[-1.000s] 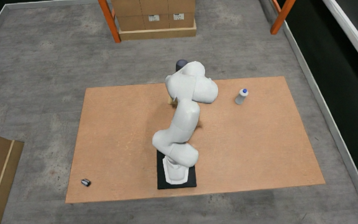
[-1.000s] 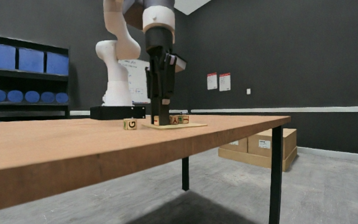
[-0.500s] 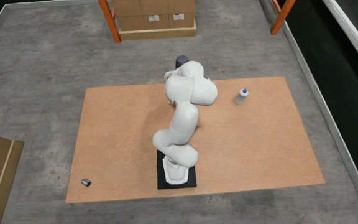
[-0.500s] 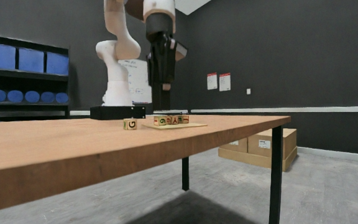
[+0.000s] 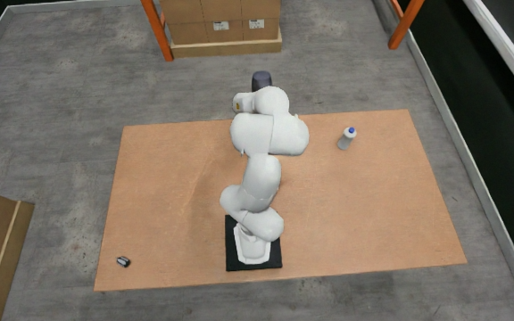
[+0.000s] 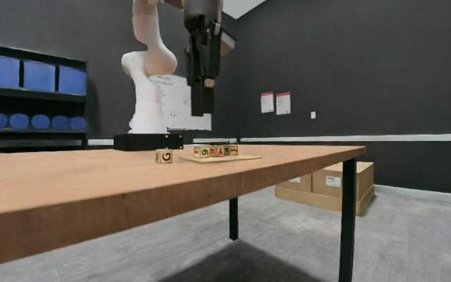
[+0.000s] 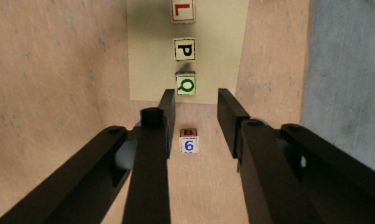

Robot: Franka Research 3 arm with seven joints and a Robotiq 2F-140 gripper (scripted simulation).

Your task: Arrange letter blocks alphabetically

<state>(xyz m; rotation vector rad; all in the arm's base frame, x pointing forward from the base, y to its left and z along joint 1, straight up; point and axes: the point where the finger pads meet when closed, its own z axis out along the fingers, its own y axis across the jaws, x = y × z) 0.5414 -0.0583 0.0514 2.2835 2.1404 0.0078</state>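
The mat (image 7: pixel 148 75) (image 6: pixel 249 157) carries three blocks in a row with gaps between them. From the base's left to right they are the red L block (image 7: pixel 183 11) (image 6: pixel 233 150), the black P block (image 7: pixel 185 49) (image 6: pixel 216 151) and the green Q block (image 7: pixel 186 85) (image 6: pixel 201 152). The P has its top away from the base. The fourth block (image 7: pixel 189 145) (image 6: pixel 164 157) lies off the mat, right of Q, with a blue 6 on top. My gripper (image 7: pixel 196 103) (image 6: pixel 203 113) is partly open, empty and above the blocks. The arm hides mat and blocks in the top view.
A white bottle (image 5: pixel 347 138) with a blue cap stands on the table (image 5: pixel 364 201) at the far right. A small dark object (image 5: pixel 123 261) lies at the near left corner. The table's far edge passes beyond the mat in the wrist view.
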